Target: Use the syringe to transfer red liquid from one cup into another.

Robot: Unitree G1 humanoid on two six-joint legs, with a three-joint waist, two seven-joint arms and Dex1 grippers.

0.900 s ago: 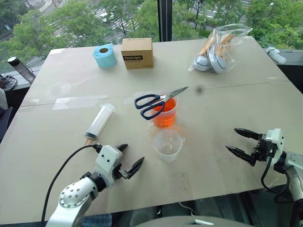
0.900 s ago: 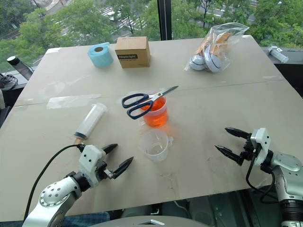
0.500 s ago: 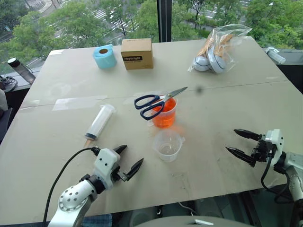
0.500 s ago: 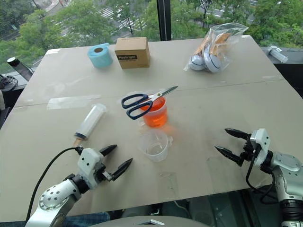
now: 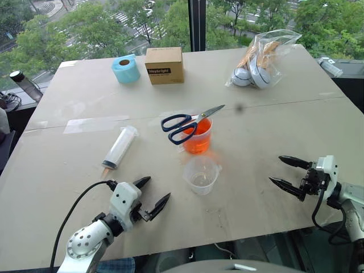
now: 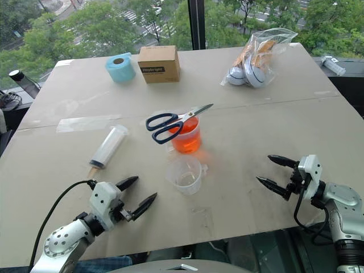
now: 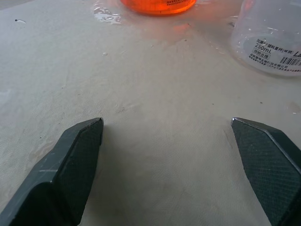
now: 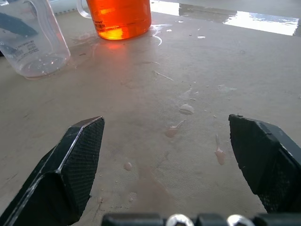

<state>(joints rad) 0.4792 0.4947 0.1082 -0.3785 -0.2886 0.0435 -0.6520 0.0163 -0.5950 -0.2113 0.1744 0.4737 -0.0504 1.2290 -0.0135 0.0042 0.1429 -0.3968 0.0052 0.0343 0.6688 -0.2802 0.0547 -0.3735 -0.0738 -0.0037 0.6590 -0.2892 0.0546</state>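
Observation:
The clear syringe [image 5: 119, 147] lies flat on the table, left of centre, its orange-brown tip toward the near edge. At mid-table stands a clear cup [image 5: 197, 136] holding the red liquid [image 8: 120, 16], and blue-handled scissors [image 5: 185, 122] rest across its rim. Just nearer to me is the empty clear cup with a spout [image 5: 201, 175]. My left gripper [image 5: 158, 187] is open, low over the table, near-left of the empty cup and below the syringe. On the near right, my right gripper [image 5: 275, 169] is open with nothing between its fingers, pointing toward the cups.
At the far side sit a blue tape roll [image 5: 125, 68], a brown cardboard box [image 5: 165, 64] and a clear bag of balls [image 5: 260, 60]. Small wet drops [image 8: 186, 109] dot the table in front of the right gripper. A dark bottle [image 5: 23, 82] stands beyond the far-left edge.
My left gripper has slipped a little toward the near edge, still open. The right gripper, syringe, cups and scissors stay where they were.

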